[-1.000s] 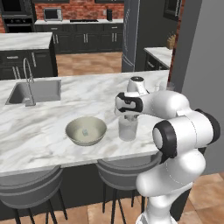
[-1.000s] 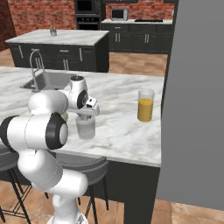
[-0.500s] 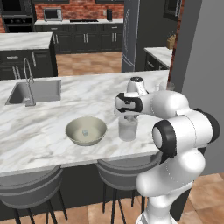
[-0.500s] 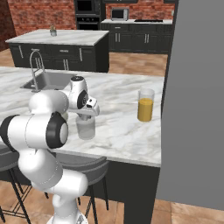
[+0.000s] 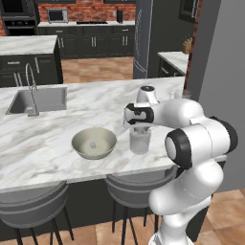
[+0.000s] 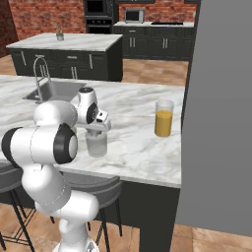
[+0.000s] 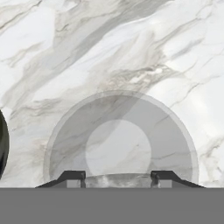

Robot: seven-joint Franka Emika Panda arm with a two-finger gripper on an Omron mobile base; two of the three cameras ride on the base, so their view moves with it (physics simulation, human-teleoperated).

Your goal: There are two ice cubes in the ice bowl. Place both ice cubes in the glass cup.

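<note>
While the white arm bends over the marble island counter (image 5: 57,143), the big picture is plain: a long worktop with a sink (image 5: 40,99) and a curved faucet (image 5: 31,91) set into its far left part, and two grey stools (image 5: 33,210) tucked under the near edge. Next in size comes the ice bowl (image 5: 94,142), wide and shallow, sitting on the counter left of the arm's hand. One ice cube (image 5: 94,143) lies pale in its middle; I can't make out a second one there. Just right of the bowl, apart from it, stands the glass cup (image 5: 139,141), upright, and the gripper (image 5: 139,128) hangs directly over its mouth. From the hand view we look straight down into the cup (image 7: 120,144), its round rim and clear bottom centred, and whether anything lies inside it is hard to tell. The two fingertips (image 7: 72,177) stand wide apart, an ice cube between them. Over on the right base view, a glass of orange juice (image 6: 164,118) stands well apart from the cup (image 6: 96,143).
</note>
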